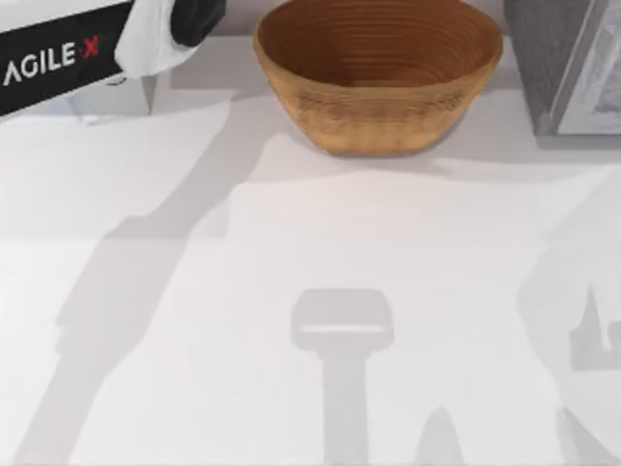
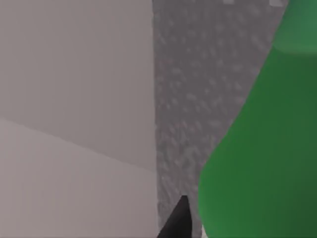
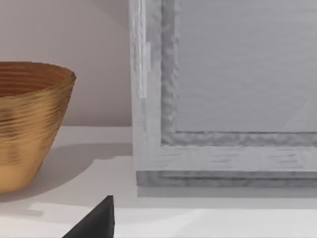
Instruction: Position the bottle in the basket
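Note:
The bright green bottle (image 2: 257,148) looms very close in the left wrist view, and one black finger (image 2: 178,220) of my left gripper presses against its side, so the gripper appears shut on it. My left arm (image 1: 146,39) reaches in high at the top view's far left corner, left of the basket (image 1: 376,73). The tan-brown woven basket stands at the back middle of the table with nothing inside. In the right wrist view the basket (image 3: 27,124) stands off to one side, and one black finger (image 3: 96,220) of my right gripper shows at the frame's edge.
A grey box (image 1: 563,68) stands at the back right, just right of the basket, and it appears large in the right wrist view (image 3: 223,99). Arm shadows fall across the white table (image 1: 310,252).

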Controlling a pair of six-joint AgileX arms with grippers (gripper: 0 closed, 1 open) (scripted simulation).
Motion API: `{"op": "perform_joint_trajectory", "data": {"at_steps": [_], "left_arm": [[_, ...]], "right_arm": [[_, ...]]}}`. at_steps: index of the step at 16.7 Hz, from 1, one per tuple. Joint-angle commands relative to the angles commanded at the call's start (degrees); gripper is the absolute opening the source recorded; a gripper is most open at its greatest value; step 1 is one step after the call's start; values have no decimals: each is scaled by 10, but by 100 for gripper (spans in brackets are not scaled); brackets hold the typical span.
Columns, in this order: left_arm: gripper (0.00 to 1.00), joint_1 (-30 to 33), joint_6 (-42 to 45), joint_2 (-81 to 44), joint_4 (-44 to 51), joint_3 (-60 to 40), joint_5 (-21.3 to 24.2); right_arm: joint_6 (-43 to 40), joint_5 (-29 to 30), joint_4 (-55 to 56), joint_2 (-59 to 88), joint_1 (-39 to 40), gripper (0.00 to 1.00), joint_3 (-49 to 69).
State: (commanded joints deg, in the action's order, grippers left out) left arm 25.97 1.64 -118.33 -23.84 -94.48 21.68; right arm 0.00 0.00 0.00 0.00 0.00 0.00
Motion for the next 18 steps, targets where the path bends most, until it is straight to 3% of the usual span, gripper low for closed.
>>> {"op": "perform_joint_trajectory", "data": {"at_steps": [8,18], "left_arm": [[0,3,1,-8,8,-18,-2],[0,19,-1,-136,2,-137,-18]], "right_arm": [[0,0,0,0,0,100,0],[0,0,0,0,0,100,0]]}}
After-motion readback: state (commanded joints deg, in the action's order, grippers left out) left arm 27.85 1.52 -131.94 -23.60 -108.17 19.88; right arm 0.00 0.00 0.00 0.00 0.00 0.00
